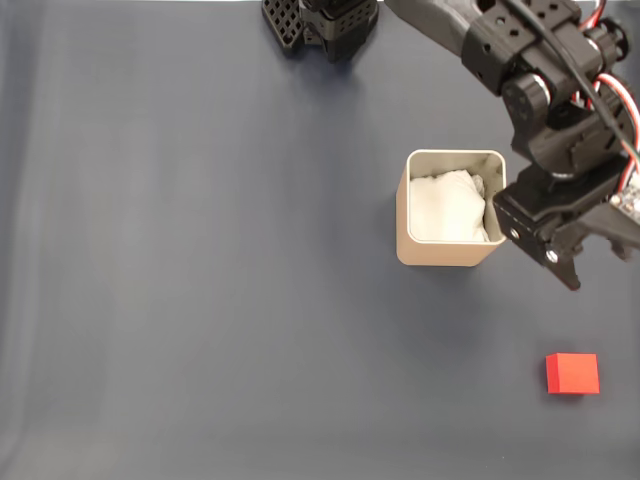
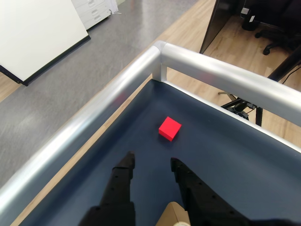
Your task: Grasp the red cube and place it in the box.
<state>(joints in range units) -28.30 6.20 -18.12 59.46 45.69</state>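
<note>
Looking down from the fixed view, you see the red cube (image 1: pixel 572 373) lying flat on the dark blue-grey table cover (image 1: pixel 200 280), low and to the right, well apart from everything else; it is small, bright, plain-faced and sharp-edged. The box (image 1: pixel 447 250), a beige square tin with rounded corners and a pale rim, stands above and to the left of the cube, with white wadding (image 1: pixel 448 208) bunched inside. Your black arm (image 1: pixel 540 80) reaches in from the top right, and the gripper (image 1: pixel 590 262) hangs just right of the box, clear of the cube. From the wrist view you get what the fixed view hides: the gripper (image 2: pixel 153 165) has its two black fingers (image 2: pixel 123 172) parted with bare table between them, holding nothing, and the cube (image 2: pixel 170 128) sits beyond the fingertips, turned corner-on. That view also shows you a silver metal rail (image 2: pixel 94 113) edging the table, a grey floor (image 2: pixel 94 61) and wooden flooring (image 2: pixel 188 33) beyond it.
</note>
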